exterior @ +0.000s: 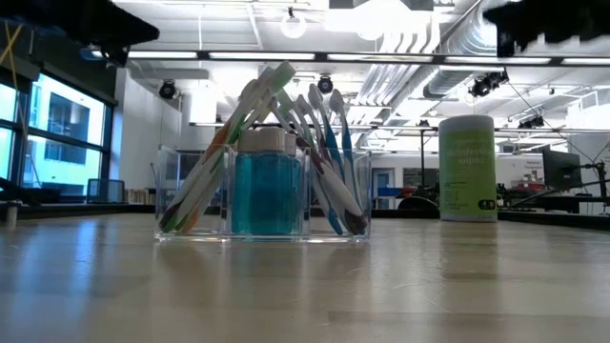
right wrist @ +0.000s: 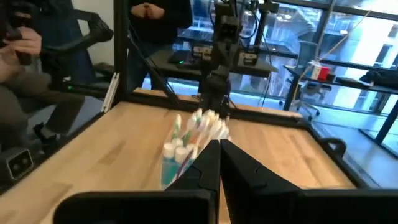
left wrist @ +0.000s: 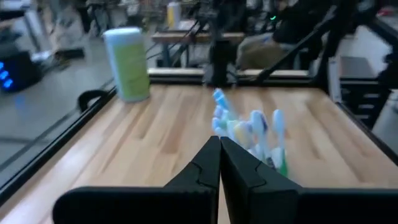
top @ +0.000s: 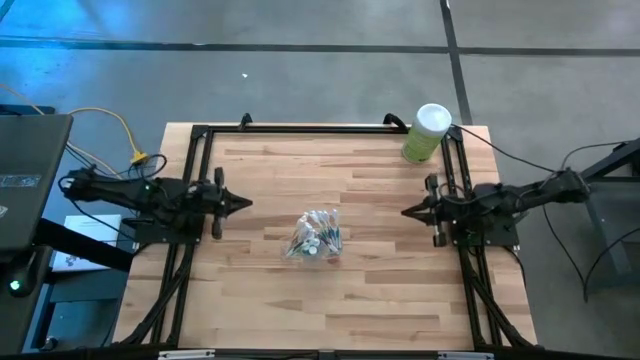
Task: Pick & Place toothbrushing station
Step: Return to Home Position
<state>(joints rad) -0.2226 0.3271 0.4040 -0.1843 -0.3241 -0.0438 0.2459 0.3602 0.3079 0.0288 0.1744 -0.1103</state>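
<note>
The toothbrushing station (top: pixel 315 234) stands on its flat base near the middle of the wooden table: a small clear holder (exterior: pixel 262 198) with several pastel toothbrushes leaning in it and a white-capped blue tube (exterior: pixel 266 186) at its centre. It also shows in the left wrist view (left wrist: pixel 252 134) and the right wrist view (right wrist: pixel 189 140). My left gripper (top: pixel 245 203) is shut and empty, left of the station. My right gripper (top: pixel 407 212) is shut and empty, right of it. Both hover apart from it.
A tall green canister with a white lid (top: pixel 426 132) stands at the table's far right corner. A black frame (top: pixel 320 128) runs along the table's edges. A laptop (top: pixel 30 175) sits off the left side. People stand beyond the table in the right wrist view (right wrist: pixel 37 56).
</note>
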